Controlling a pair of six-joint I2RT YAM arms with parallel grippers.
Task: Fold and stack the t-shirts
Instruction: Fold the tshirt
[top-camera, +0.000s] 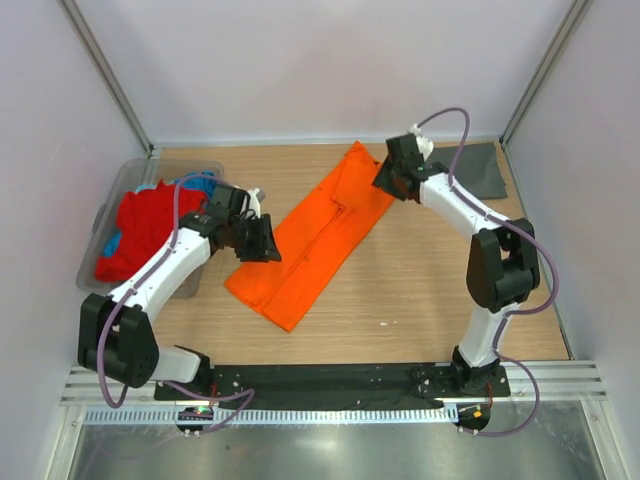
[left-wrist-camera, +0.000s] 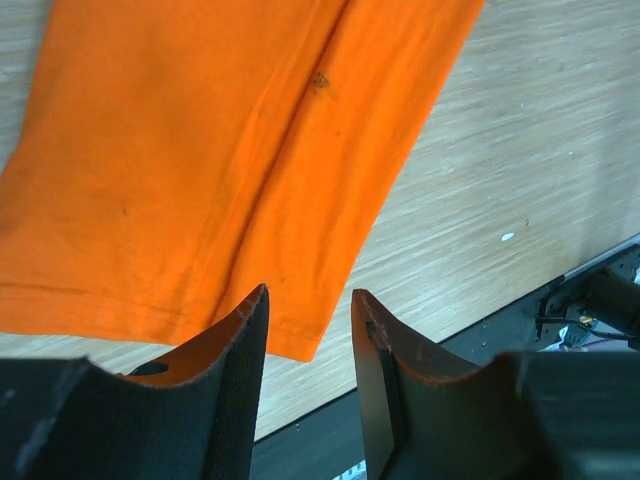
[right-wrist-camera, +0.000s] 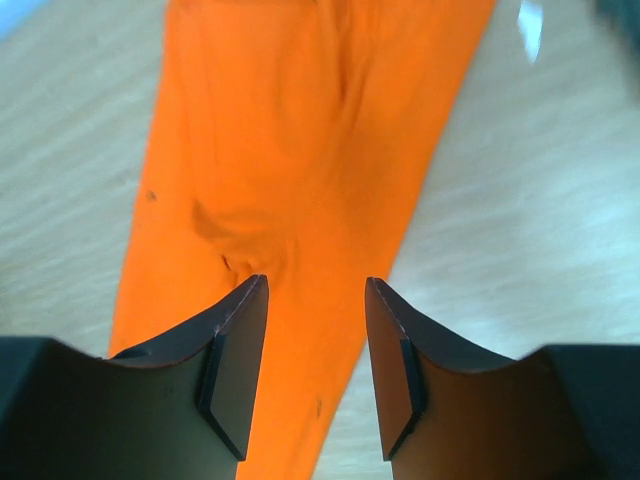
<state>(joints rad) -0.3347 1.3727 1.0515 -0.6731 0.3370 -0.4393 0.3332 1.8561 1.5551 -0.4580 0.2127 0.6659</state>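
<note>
The bright orange t-shirt (top-camera: 315, 235) lies folded into a long strip, running diagonally across the middle of the table. My left gripper (top-camera: 262, 240) is open and empty, above the strip's near-left end; the left wrist view shows the orange hem (left-wrist-camera: 200, 170) under its fingers (left-wrist-camera: 240, 370). My right gripper (top-camera: 388, 180) is open and empty, above the strip's far end; orange cloth (right-wrist-camera: 300, 150) lies under it. A dark grey t-shirt (top-camera: 480, 170) lies folded at the far right. Red (top-camera: 150, 225) and blue (top-camera: 195, 183) shirts lie in the tub.
The clear plastic tub (top-camera: 108, 215) stands at the left edge of the table, beside my left arm. White walls close in the back and sides. A black base plate (top-camera: 330, 382) runs along the near edge.
</note>
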